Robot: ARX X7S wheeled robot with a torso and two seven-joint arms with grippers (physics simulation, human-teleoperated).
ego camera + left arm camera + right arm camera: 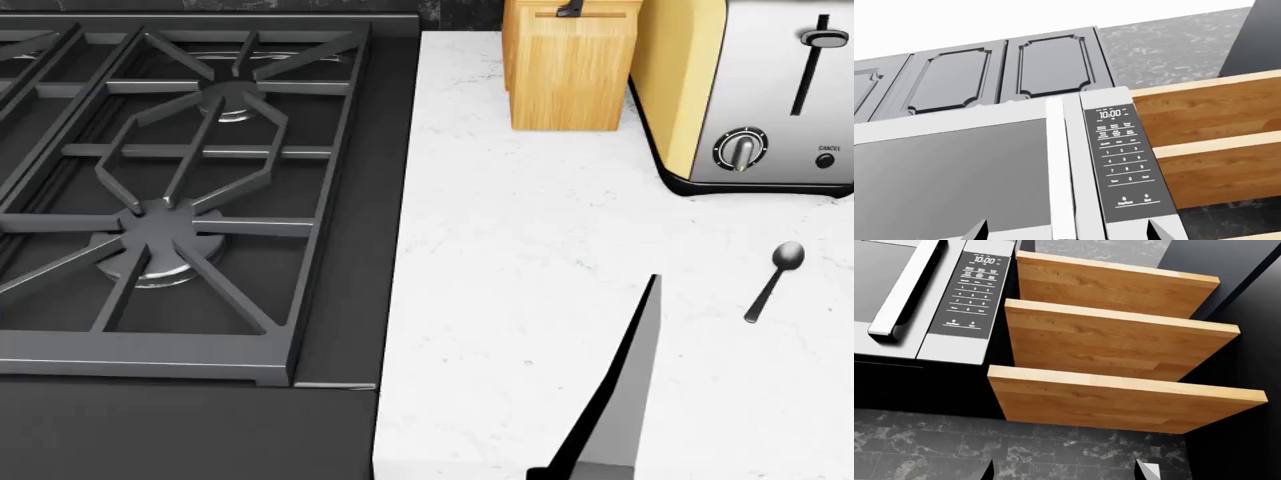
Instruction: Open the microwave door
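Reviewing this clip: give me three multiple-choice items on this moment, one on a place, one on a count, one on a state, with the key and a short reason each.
1. On the white counter, where does the spoon lie?
A. In front of the toaster
B. On the stove grate
C. Inside the knife block

2. How many wooden shelves show beside the microwave in the right wrist view?
A. One
B. Three
C. Five

3. What state is the microwave door in?
A. Swung wide open
B. Removed
C. Closed

Key:
1 A, the spoon rests on bare counter nearer the camera than the toaster.
2 B, three boards are stacked one above another right of the keypad.
3 C, the door sits flush with the control panel and its handle is untouched, with the left gripper fingertips spread wide in front of it.
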